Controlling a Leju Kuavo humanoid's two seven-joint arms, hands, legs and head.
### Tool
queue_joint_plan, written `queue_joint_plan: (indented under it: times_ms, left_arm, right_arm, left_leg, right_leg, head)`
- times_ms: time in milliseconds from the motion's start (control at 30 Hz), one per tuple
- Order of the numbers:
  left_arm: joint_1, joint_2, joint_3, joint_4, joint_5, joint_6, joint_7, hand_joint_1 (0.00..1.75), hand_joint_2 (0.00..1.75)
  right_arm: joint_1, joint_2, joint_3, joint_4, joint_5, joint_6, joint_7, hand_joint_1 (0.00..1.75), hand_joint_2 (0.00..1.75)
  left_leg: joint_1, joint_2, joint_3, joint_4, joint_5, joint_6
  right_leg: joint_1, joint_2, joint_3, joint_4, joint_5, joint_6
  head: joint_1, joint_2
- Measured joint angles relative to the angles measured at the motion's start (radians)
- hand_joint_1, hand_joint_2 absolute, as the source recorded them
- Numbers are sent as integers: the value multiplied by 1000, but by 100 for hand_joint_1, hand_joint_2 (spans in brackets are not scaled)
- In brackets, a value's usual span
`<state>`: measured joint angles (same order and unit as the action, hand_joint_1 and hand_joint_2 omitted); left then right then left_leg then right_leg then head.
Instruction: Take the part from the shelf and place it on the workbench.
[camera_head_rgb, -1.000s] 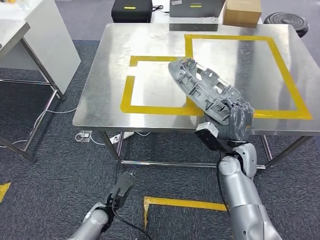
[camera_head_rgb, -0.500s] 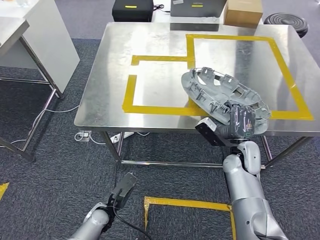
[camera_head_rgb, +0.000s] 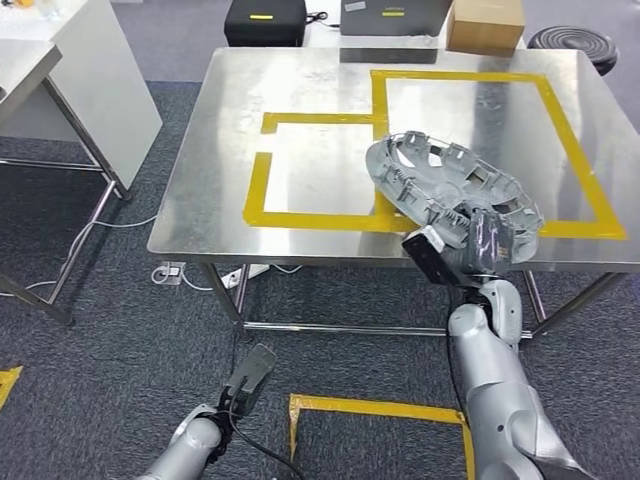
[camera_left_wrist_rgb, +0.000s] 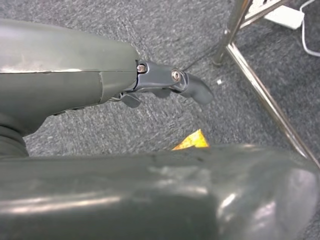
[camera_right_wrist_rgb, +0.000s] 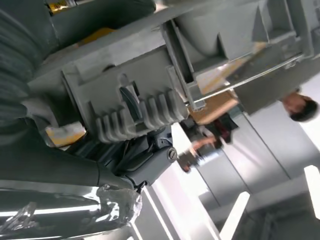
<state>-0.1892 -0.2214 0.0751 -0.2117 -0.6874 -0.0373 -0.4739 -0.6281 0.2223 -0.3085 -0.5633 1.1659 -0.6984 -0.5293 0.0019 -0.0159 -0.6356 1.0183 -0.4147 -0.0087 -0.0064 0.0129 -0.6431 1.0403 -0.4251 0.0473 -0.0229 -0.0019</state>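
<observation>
The part (camera_head_rgb: 445, 185) is a grey moulded plastic piece with ribs and clips, lying nearly flat over the near right side of the steel workbench (camera_head_rgb: 324, 190). My right hand (camera_head_rgb: 483, 245) grips its near end at the bench's front edge. Up close, the right wrist view has the part's ribbed underside (camera_right_wrist_rgb: 151, 100) pressed against my right hand (camera_right_wrist_rgb: 75, 165). The part overlaps the yellow tape outline (camera_head_rgb: 260, 185). My left hand (camera_left_wrist_rgb: 166, 85) hangs low over the carpet, holding nothing, fingers loosely extended; the left arm (camera_head_rgb: 196, 440) sits at the head view's bottom.
A cardboard box (camera_head_rgb: 484, 24) and black cases (camera_head_rgb: 264, 20) stand beyond the bench's far edge. A white table (camera_head_rgb: 75, 80) is at the left. Yellow floor tape (camera_head_rgb: 362, 408) marks the carpet near my feet. A person (camera_right_wrist_rgb: 298, 105) appears far off.
The right hand has rotated and lowered the part from a steep tilt to nearly flat, shifting it slightly right over the bench. The left arm has barely moved.
</observation>
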Motion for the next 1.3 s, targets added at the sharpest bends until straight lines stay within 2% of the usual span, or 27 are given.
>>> queue_joint_plan:
  times_ms: [67,100,200,233,267,300,367,400,467,567,600,633,700,733,767,800,867,900,933,1033,1100,1133,1167,1200,1267,1300]
  left_arm:
    - [-1,0,0,0,3,0,0,0,0]
    - [-1,0,0,0,4,0,0,0,0]
    - [-1,1,0,0,6,0,0,0,0]
    - [1,1,0,0,6,0,0,0,0]
    - [1,1,0,0,6,0,0,0,0]
    - [2,1,0,0,6,0,0,0,0]
    - [0,1,0,0,7,0,0,0,0]
    - [-2,0,0,0,7,0,0,0,0]
    - [-2,0,0,0,7,0,0,0,0]
    - [0,-1,0,0,7,0,0,0,0]
    - [0,-2,0,0,7,0,0,0,0]
    - [-1,-3,0,0,7,0,0,0,0]
    - [-1,-3,0,0,8,0,0,0,0]
    - [0,-3,0,0,8,1,0,0,0]
    - [0,-3,0,0,9,2,0,0,0]
    - [0,-3,0,0,11,3,0,0,0]
    - [0,-4,0,0,14,5,0,0,0]
    - [0,-4,0,0,15,5,0,0,0]
    - [-1,-4,0,0,15,5,0,0,0]
    - [-1,-4,0,0,15,5,0,0,0]
    - [-2,-4,0,0,15,6,0,0,0]
    - [-2,-3,0,0,16,7,0,0,0]
    - [-3,-3,0,0,16,7,0,0,0]
    - [-3,-3,0,0,16,8,1,0,0]
    - [-4,-2,0,0,17,8,1,0,0]
    - [-3,-2,0,0,17,8,1,0,0]
  right_arm:
    - [-12,-2,-2,36,-23,6,1,175,175]
    - [-18,-3,-2,50,-33,12,0,175,175]
    - [-32,-5,-4,88,-66,36,-3,175,175]
    - [-34,-6,-4,98,-71,40,-3,175,175]
    - [-34,-7,-4,106,-74,42,-4,175,175]
    - [-36,-7,-5,112,-77,44,-4,175,175]
    - [-43,-8,-5,119,-78,45,-5,175,175]
    - [-48,-8,-5,122,-78,45,-5,175,175]
    - [-54,-9,-6,127,-79,46,-6,175,175]
    - [-56,-10,-5,133,-92,47,-4,175,175]
    - [-57,-10,-4,135,-100,48,-2,175,175]
    - [-58,-10,-2,137,-109,48,1,175,175]
    - [-59,-11,6,141,-130,46,10,175,175]
    - [-57,-12,12,143,-143,46,14,175,175]
    - [-56,-13,17,145,-157,48,16,175,175]
    - [-55,-14,22,146,-175,52,15,175,175]
    - [-57,-14,30,148,-207,61,12,175,175]
    - [-58,-14,32,148,-218,64,10,175,175]
    - [-59,-14,33,148,-223,65,9,175,175]
    - [-59,-14,34,148,-225,65,9,175,175]
    - [-61,-14,41,148,-235,66,9,175,175]
    - [-61,-15,48,149,-245,67,9,175,175]
    - [-61,-15,61,149,-258,67,11,175,175]
    - [-61,-15,73,149,-268,66,12,175,175]
    - [-61,-16,93,150,-286,63,16,175,175]
    - [-60,-16,97,151,-290,63,18,175,175]
  left_leg:
    - [1,1,-7,14,-13,-10]
    - [1,2,-22,46,-33,-16]
    - [3,4,-107,232,-118,-26]
    - [3,4,-127,273,-127,-26]
    - [3,4,-130,279,-117,-24]
    - [2,4,-113,244,-89,-21]
    - [1,5,-44,110,-25,-13]
    - [1,5,-15,52,-8,-9]
    - [-1,5,7,2,-4,-3]
    - [2,4,8,-6,0,11]
    - [4,4,8,-7,1,17]
    - [7,4,9,-8,2,21]
    - [7,4,8,-8,2,24]
    - [7,4,9,-8,2,25]
    - [7,4,9,-8,1,25]
    - [7,3,10,-7,1,25]
    - [8,3,14,-6,-2,21]
    - [9,2,15,-6,-3,19]
    - [9,2,16,-5,-4,18]
    - [8,2,16,-5,-4,17]
    - [4,2,13,-3,-4,13]
    - [3,2,12,-4,-3,8]
    - [2,3,2,13,-14,-1]
    - [4,3,-15,48,-34,-9]
    - [6,5,-76,175,-98,-23]
    - [6,5,-105,235,-118,-24]
  right_leg:
    - [-4,0,0,-4,4,-10]
    - [-6,0,1,-6,6,-16]
    - [-7,-1,1,-7,8,-23]
    - [-6,0,1,-7,8,-24]
    - [-5,0,2,-7,8,-24]
    - [-4,0,2,-7,8,-25]
    - [-2,1,2,-6,9,-23]
    - [0,2,1,-4,9,-20]
    - [4,3,-3,-6,12,-12]
    - [2,2,-10,-3,7,2]
    - [2,0,-22,22,-10,7]
    - [1,-2,-45,71,-38,12]
    - [0,-4,-105,208,-101,18]
    - [0,-5,-129,261,-118,20]
    - [0,-5,-136,277,-115,21]
    - [-1,-5,-123,252,-93,20]
    - [-3,-5,-58,124,-27,20]
    - [-4,-5,-30,69,-2,20]
    - [-4,-5,-13,37,10,21]
    - [-5,-5,-7,24,12,21]
    - [-3,-4,6,6,3,19]
    - [-1,-2,11,-1,-1,14]
    - [-1,-1,15,-6,-2,3]
    - [-2,-1,14,-7,1,-9]
    - [-5,-3,14,-10,4,-25]
    - [-5,-3,14,-10,4,-26]
  head:
    - [-2,0]
    - [-4,0]
    - [-6,0]
    - [-6,0]
    - [-6,0]
    - [-6,0]
    - [-6,0]
    - [-6,0]
    - [-5,0]
    - [-4,0]
    - [0,0]
    - [2,0]
    - [6,0]
    - [6,0]
    - [6,0]
    - [6,0]
    - [6,0]
    - [6,0]
    - [6,0]
    - [6,0]
    - [6,0]
    - [6,0]
    - [5,0]
    - [3,0]
    - [1,0]
    - [1,0]
